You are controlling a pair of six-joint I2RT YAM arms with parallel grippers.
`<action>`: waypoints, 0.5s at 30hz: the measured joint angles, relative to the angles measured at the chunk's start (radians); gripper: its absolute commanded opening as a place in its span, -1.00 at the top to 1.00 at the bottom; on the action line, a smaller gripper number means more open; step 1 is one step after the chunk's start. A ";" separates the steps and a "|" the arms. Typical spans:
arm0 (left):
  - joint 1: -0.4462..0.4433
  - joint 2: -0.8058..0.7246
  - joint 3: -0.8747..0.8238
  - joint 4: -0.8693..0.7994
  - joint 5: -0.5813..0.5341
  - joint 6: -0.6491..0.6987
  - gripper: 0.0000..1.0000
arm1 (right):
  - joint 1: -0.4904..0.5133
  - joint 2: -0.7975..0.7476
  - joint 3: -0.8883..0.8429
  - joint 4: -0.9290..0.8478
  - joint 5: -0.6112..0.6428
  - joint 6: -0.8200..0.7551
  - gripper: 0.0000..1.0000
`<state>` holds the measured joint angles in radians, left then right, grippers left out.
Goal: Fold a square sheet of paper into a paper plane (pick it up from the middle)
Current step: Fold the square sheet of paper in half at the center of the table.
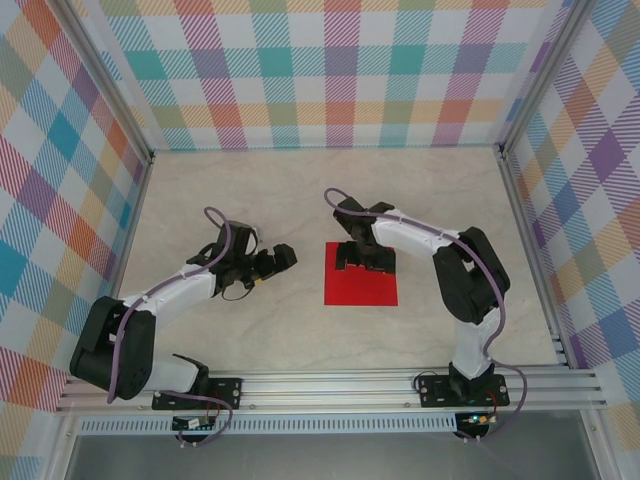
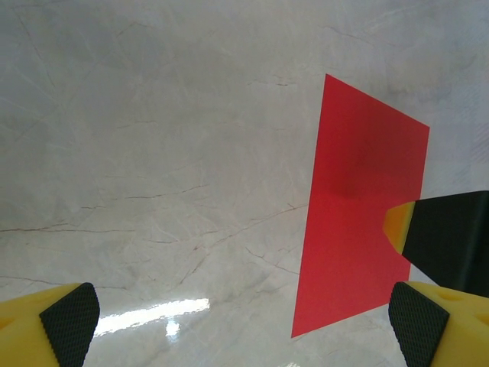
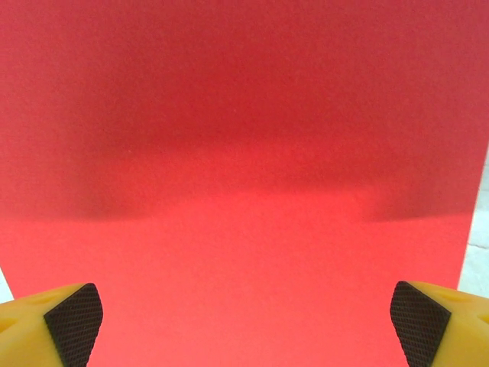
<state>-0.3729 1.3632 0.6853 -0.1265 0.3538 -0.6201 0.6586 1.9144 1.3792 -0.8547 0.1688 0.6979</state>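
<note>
Hovering with jaws spread wide and empty, right gripper [image 1: 362, 258] sits over the far half of the square sheet of paper [image 1: 362, 290]; whether its pads [image 3: 72, 321] touch the paper, cannot tell. Left gripper [image 1: 278, 260], also wide open and holding nothing, waits near the sheet's left edge, apart from it. Sheet lies flat and unfolded mid-table [image 1: 250, 200]. Judged: opening pick-up step, no fold made. Next move calls for a pinch at the sheet's middle without skidding it.

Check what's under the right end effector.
The square sheet of paper, red, flat on the table, beneath the open right end effector. From above, the end effector covers the sheet's far edge, so that strip can't be seen.
</note>
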 measured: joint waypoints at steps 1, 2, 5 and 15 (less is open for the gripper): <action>0.000 0.005 0.000 0.000 0.000 0.000 -0.99 | 0.001 0.006 0.010 0.000 0.000 0.000 -1.00; 0.000 0.009 0.000 0.000 0.000 0.002 -0.99 | 0.003 0.011 0.018 -0.002 0.000 0.000 -1.00; 0.000 0.012 0.000 0.000 0.000 0.007 -0.99 | 0.003 0.032 0.039 0.000 -0.001 0.000 -1.00; 0.000 0.012 0.000 -0.002 0.000 0.018 -0.98 | 0.003 0.113 0.044 0.008 -0.019 -0.004 -1.00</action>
<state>-0.3729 1.3754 0.6853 -0.1280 0.3534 -0.6025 0.6613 2.0277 1.4231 -0.8471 0.1493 0.6941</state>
